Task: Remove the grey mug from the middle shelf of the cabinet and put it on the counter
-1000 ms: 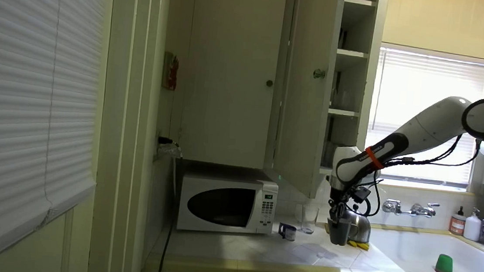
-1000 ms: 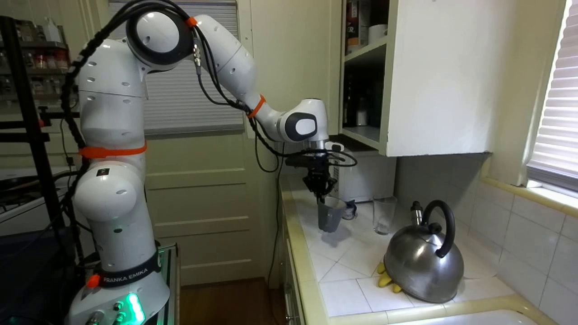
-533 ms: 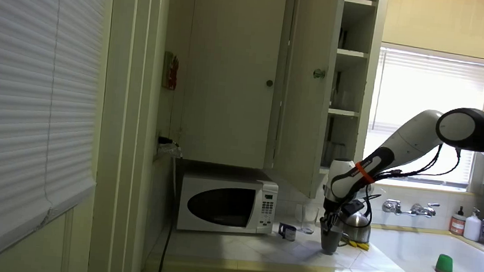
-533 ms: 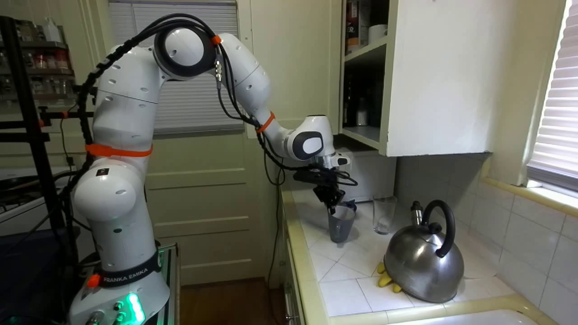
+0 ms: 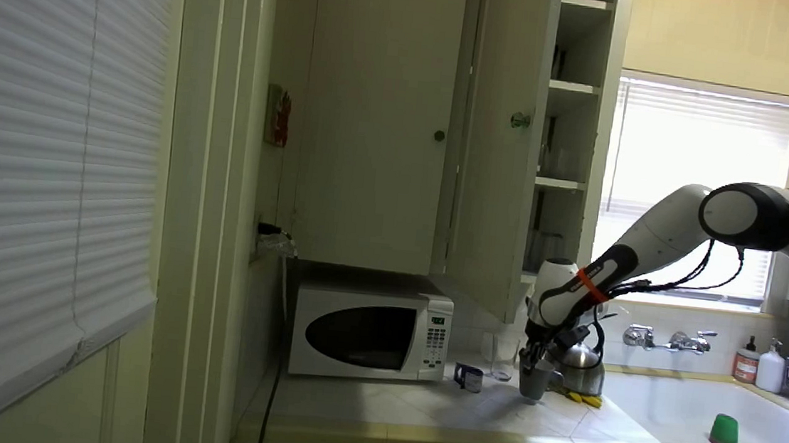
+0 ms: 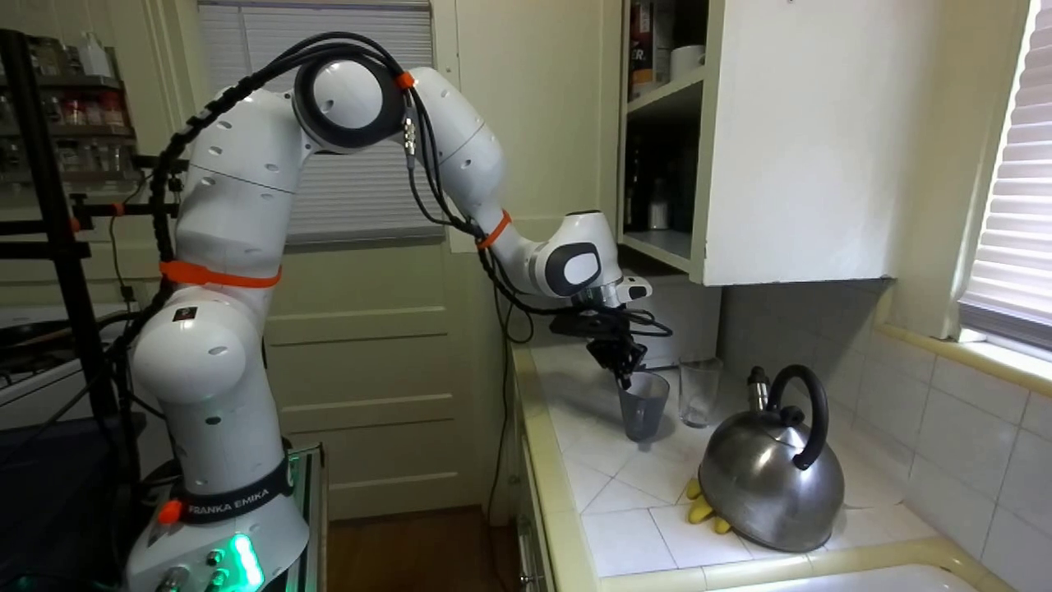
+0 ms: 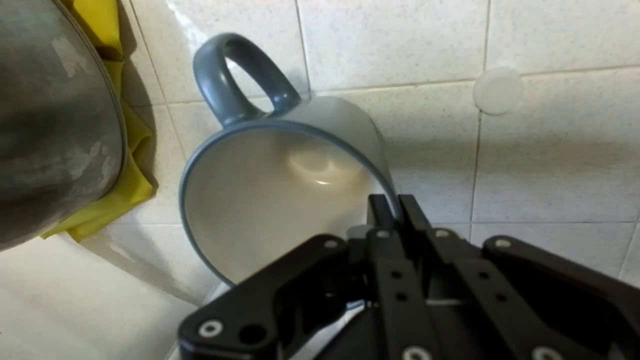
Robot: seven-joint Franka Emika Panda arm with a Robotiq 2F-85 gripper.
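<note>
In an exterior view we see the gripper [image 6: 626, 381] holding the grey mug [image 6: 645, 413] below and right of centre, with a kettle [image 6: 771, 485] at lower right.

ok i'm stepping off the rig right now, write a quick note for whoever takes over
Gripper: shut on the grey mug at its rim, one finger inside, one outside.
Where: mug is at the counter, looks tilted; can't tell whether its base touches down.
Done: mug is out of the cabinet.
Left: probably settle it upright, open, then back away, minding the kettle and clear glass nearby.
</note>
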